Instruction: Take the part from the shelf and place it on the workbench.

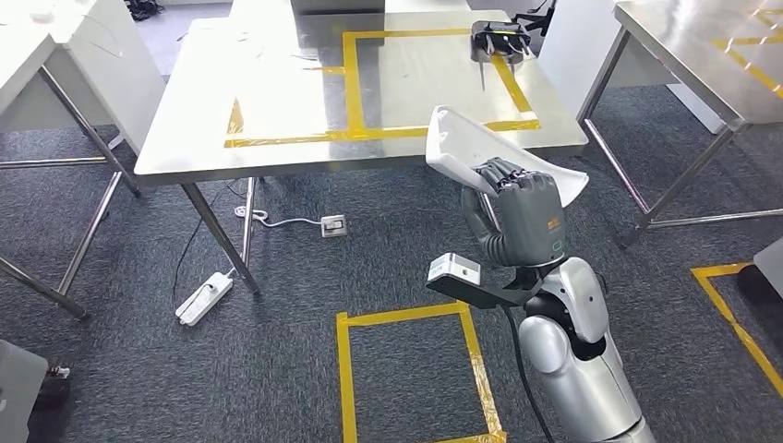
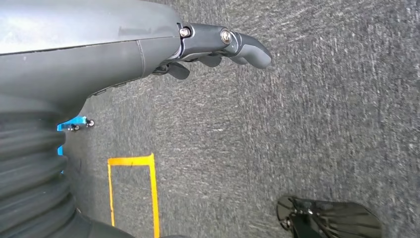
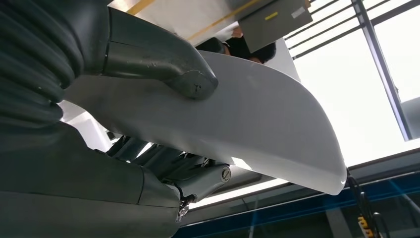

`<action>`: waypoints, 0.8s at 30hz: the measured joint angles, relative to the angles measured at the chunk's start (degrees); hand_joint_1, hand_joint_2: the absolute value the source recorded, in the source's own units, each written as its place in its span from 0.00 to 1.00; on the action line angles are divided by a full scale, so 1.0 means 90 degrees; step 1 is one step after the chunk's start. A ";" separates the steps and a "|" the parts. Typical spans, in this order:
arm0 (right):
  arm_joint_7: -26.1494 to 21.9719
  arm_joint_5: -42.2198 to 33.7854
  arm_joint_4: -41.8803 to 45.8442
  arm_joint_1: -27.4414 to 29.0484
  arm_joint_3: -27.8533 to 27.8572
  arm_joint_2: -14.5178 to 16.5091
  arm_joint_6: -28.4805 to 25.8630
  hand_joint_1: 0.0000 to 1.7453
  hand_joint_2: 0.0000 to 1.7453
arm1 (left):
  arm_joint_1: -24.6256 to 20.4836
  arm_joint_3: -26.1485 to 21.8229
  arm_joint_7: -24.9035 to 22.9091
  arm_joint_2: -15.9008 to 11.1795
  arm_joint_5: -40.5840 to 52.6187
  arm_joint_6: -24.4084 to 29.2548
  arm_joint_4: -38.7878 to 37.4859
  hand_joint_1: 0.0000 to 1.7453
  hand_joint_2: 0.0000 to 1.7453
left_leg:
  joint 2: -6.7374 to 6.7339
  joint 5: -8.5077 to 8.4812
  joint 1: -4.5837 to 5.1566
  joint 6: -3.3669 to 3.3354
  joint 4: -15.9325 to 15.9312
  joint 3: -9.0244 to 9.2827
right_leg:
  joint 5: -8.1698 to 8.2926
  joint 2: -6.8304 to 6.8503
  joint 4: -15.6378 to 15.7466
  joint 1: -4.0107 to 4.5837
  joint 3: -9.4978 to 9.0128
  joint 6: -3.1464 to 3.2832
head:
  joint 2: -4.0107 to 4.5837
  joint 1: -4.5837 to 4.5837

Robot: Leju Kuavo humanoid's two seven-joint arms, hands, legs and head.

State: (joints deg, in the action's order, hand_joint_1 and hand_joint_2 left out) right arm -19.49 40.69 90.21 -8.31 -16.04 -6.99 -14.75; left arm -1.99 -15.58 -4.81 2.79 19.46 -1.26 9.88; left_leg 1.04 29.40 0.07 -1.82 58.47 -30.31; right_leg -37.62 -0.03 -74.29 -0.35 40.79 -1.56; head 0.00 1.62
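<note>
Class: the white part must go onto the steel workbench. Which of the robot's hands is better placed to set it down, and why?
The right. The right hand already grips the white part near the workbench edge. The left hand hangs over the carpet, holding nothing.

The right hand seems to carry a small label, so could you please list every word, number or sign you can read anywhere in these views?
None can be read.
Orange mark and green-edged patch on the back of the right hand, which holds the white part: too small to read.
Yellow marking on the dark object in the right wrist view: cut off, illegible.
Yellow tape outline on the workbench: no text.
</note>
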 joint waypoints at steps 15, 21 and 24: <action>0.0149 0.0004 -0.0024 -0.0148 -0.0131 -0.0002 0.0011 1.00 1.00 | -0.0006 -0.0007 0.0076 -0.0014 -0.0024 -0.0001 0.0001 0.00 1.00 | -0.0054 0.1224 -0.0010 0.0422 0.1714 -0.0763 | 0.0966 -0.0033 0.1775 -0.0002 -0.1113 0.0406 | 0.0000 -0.0027; 0.0152 0.0009 -0.0053 -0.0071 -0.0163 -0.0002 0.0012 1.00 1.00 | 0.0080 -0.0009 0.0074 -0.0027 -0.0021 -0.0003 -0.0038 0.00 1.00 | -0.0114 -0.0643 0.0027 0.0229 0.0265 -0.0985 | 0.0300 -0.0068 0.1767 0.0029 -0.1834 0.0254 | 0.0000 -0.0043; 0.0142 0.0011 -0.0056 -0.0160 -0.0168 -0.0003 0.0009 1.00 1.00 | 0.0019 -0.0010 0.0076 -0.0025 -0.0007 -0.0004 -0.0027 0.00 1.00 | -0.0103 -0.0556 0.0005 0.0106 0.0197 -0.0803 | 0.0539 -0.0077 0.1251 0.0027 -0.1621 0.0141 | 0.0000 -0.0033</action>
State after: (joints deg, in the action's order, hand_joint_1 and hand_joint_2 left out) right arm -18.21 40.79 89.70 -9.75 -17.55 -7.02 -14.67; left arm -1.81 -15.67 -4.12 2.56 19.40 -1.29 9.64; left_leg 0.11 24.40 0.12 -0.87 60.24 -37.53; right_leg -32.77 -0.73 -63.03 -0.10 26.20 -0.30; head 0.00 1.32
